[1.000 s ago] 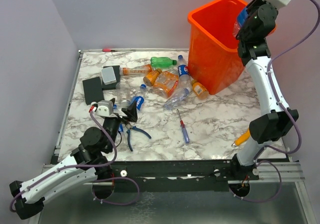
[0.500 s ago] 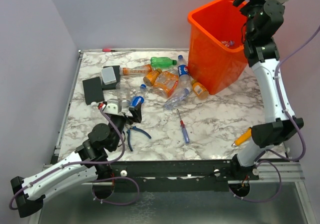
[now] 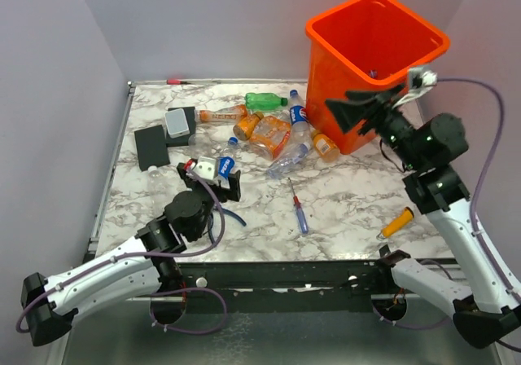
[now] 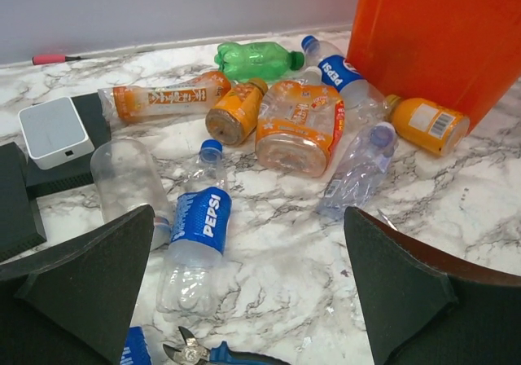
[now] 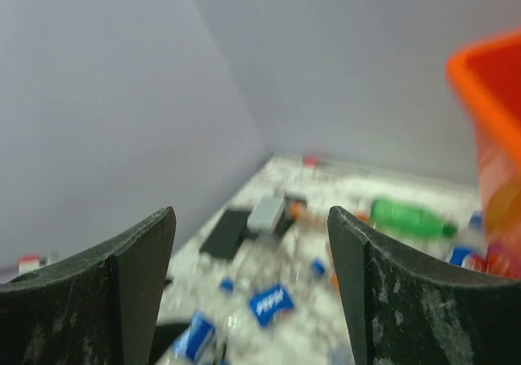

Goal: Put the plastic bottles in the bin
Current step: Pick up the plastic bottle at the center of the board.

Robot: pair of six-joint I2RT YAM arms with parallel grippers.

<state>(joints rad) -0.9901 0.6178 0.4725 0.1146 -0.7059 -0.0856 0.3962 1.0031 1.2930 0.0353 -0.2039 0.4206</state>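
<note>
Left gripper point(image 4: 248, 214) is hovering wide open, empty; Pepsi bottle point(image 4: 195, 239) is lying just ahead on the table point(image 4: 285, 279), cap pointing away. Right gripper point(image 5: 251, 212), also open, is farther off beside the bin point(image 3: 358, 72).

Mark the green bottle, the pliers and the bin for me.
green bottle point(image 4: 256, 58), left wrist view, middle of its body.
pliers point(image 4: 236, 354), left wrist view, blue handle.
bin point(image 3: 330, 72), top external view, outer wall.

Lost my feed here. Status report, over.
Left gripper open, right gripper open, both empty. Bottles lying left of bin. Pliers beside nearest bottles.
</note>
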